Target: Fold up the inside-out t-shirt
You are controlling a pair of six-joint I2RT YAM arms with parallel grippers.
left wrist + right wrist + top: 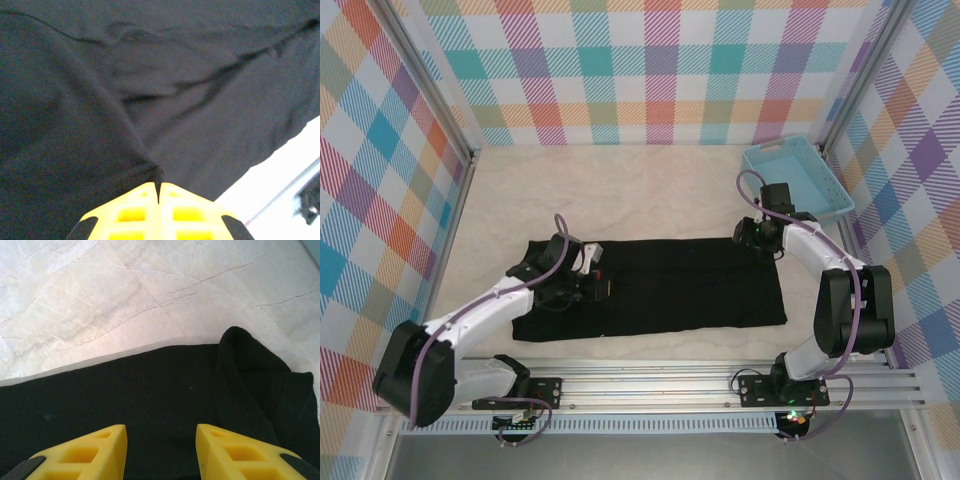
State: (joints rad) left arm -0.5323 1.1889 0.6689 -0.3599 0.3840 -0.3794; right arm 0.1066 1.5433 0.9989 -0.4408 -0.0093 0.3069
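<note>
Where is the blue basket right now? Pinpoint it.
In the top view the blue basket sits at the far right corner of the table, just beyond the right gripper and the black t-shirt.

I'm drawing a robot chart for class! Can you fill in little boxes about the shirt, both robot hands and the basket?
t-shirt: black, spread out in a long rectangle on the pale table
left gripper: shut, pinching up a ridge of the t-shirt
right gripper: open, over the t-shirt's far edge, holding nothing
basket: light blue, at the table's far right corner
</note>
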